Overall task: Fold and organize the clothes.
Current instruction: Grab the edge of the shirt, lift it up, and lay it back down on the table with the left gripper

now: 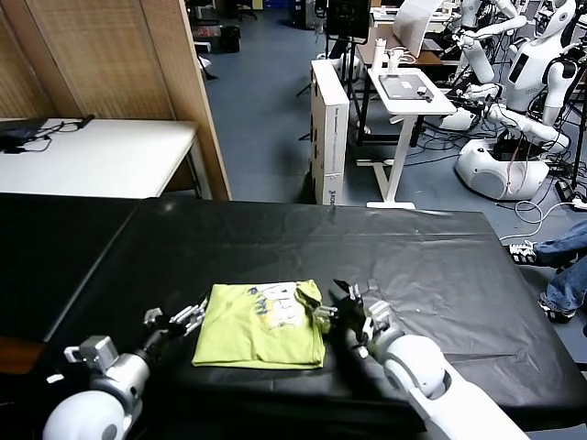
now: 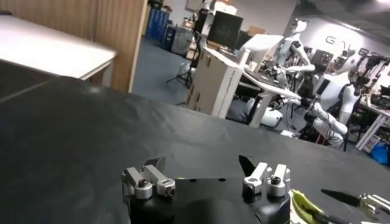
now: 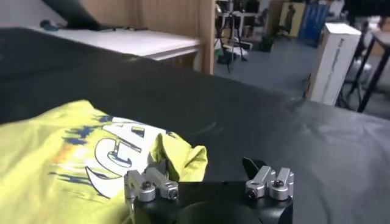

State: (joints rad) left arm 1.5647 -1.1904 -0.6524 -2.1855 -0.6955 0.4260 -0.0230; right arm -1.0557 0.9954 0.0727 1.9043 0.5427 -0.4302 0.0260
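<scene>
The clothes are one lime-green T-shirt (image 1: 260, 324), folded into a rough rectangle near the front edge of the black table (image 1: 440, 275). Its white and blue print (image 3: 116, 152) faces up. My left gripper (image 1: 176, 316) is open just off the shirt's left edge, well above the cloth-covered table, with nothing between its fingers. In the left wrist view the left gripper (image 2: 203, 164) faces bare black surface, and only a corner of the shirt (image 2: 304, 207) shows. My right gripper (image 1: 347, 301) is open at the shirt's right edge. In the right wrist view the right gripper (image 3: 204, 169) has one finger beside a bunched fold (image 3: 183, 159).
A white table (image 1: 92, 156) and a wooden partition (image 1: 174, 73) stand behind on the left. Beyond the far edge are a white box (image 1: 328, 128), a small white stand desk (image 1: 408, 92) and other robots (image 1: 523, 92). A person's legs (image 1: 559, 266) show at the right.
</scene>
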